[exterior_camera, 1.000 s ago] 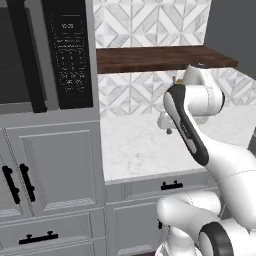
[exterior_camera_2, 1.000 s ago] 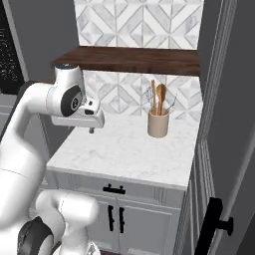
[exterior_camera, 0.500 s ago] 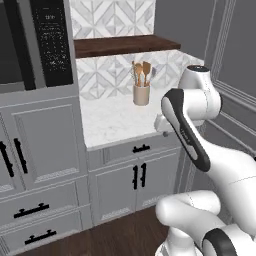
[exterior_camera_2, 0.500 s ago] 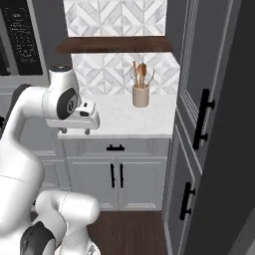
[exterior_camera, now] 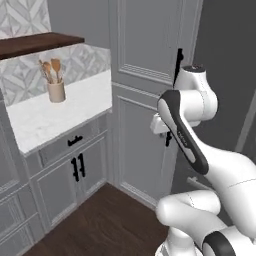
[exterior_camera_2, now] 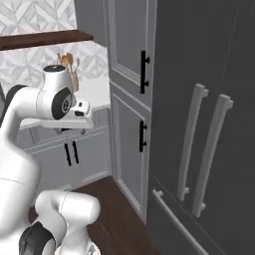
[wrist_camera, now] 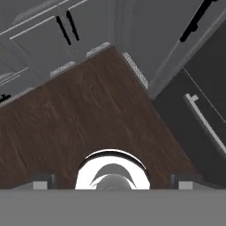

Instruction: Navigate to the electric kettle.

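The step in hand is, by my reading, the drive itself, with the kettle not yet found: none of the views takes in a kettle, so where it stands cannot be told from here. The base faces a tall grey pantry cabinet [exterior_camera: 145,100] with black handles, the dark fridge [exterior_camera_2: 209,124] with its long pale handles to the right of it, and a marble counter [exterior_camera: 60,107] off to the left carrying a beige utensil jar [exterior_camera: 56,91] under a wooden shelf [exterior_camera: 35,44]. The next move probably calls for turning or rolling on along the cabinet run until another stretch of counter comes into sight. The arm is folded up high with the hand pointing down at the wood floor [wrist_camera: 88,119]; the gripper [wrist_camera: 112,182] tips sit widely spaced at the bottom of the hand view with nothing between them, so it reads as open (and empty). Open floor lies toward the counter's lower doors [exterior_camera: 77,167]; the tight edges are the pantry's corner plinth and the fridge front, near the base on the right, so any swing that way wants care.
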